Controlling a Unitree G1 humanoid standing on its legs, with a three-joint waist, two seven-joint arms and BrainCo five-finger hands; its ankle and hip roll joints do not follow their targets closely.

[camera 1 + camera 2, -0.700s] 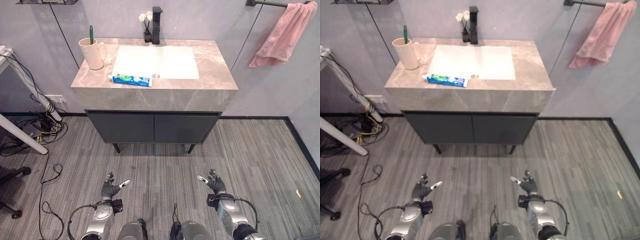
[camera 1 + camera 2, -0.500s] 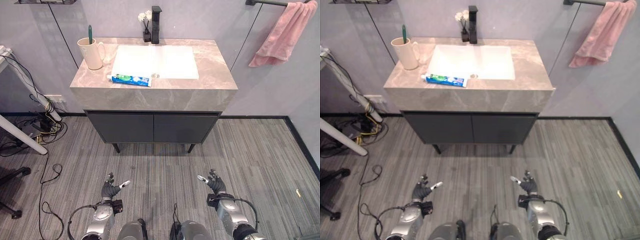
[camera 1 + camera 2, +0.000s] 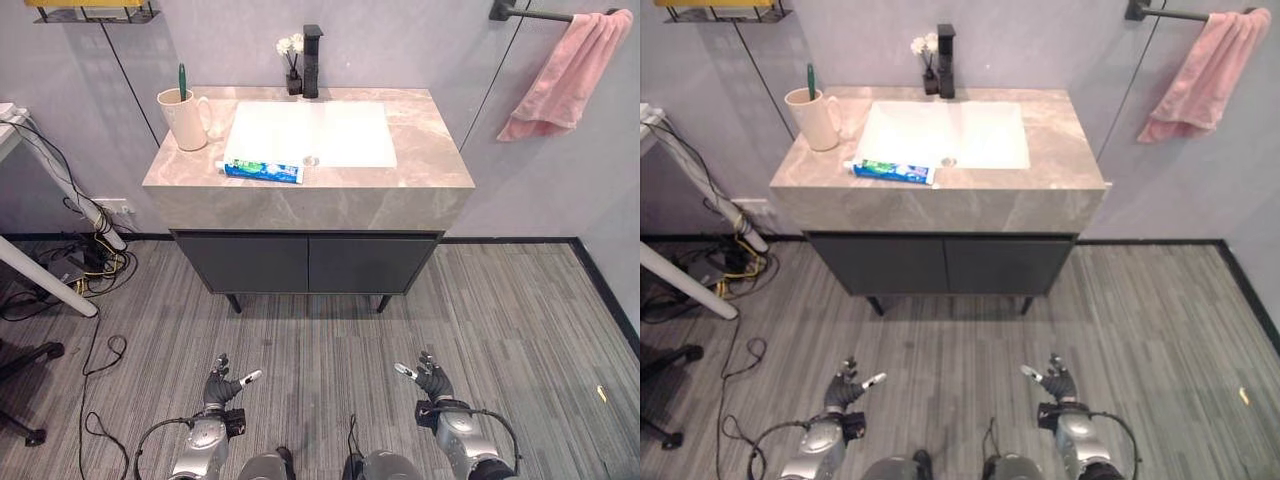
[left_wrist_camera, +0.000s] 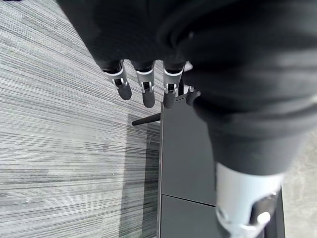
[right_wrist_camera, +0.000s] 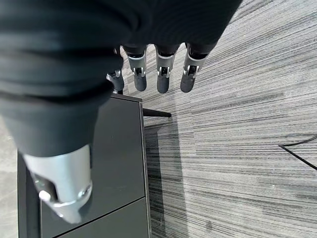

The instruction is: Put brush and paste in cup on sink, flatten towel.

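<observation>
I see the cup (image 3: 183, 119) at the left rear of the counter (image 3: 420, 140), with the green brush (image 3: 181, 80) standing upright in it. The paste (image 3: 260, 171) lies flat on the counter's front edge, just before the white basin (image 3: 312, 133) and close to the cup. A black tap (image 3: 312, 60) and a small vase of white flowers (image 3: 291, 62) stand behind the basin. The pink towel (image 3: 560, 75) hangs bunched from a wall bar (image 3: 530, 14) at right. A dark cabinet (image 3: 308, 262) sits under the counter on grey striped flooring (image 3: 520, 320). My left hand (image 3: 220, 385) and right hand (image 3: 432, 378) hang low before the cabinet, fingers straight, empty.
</observation>
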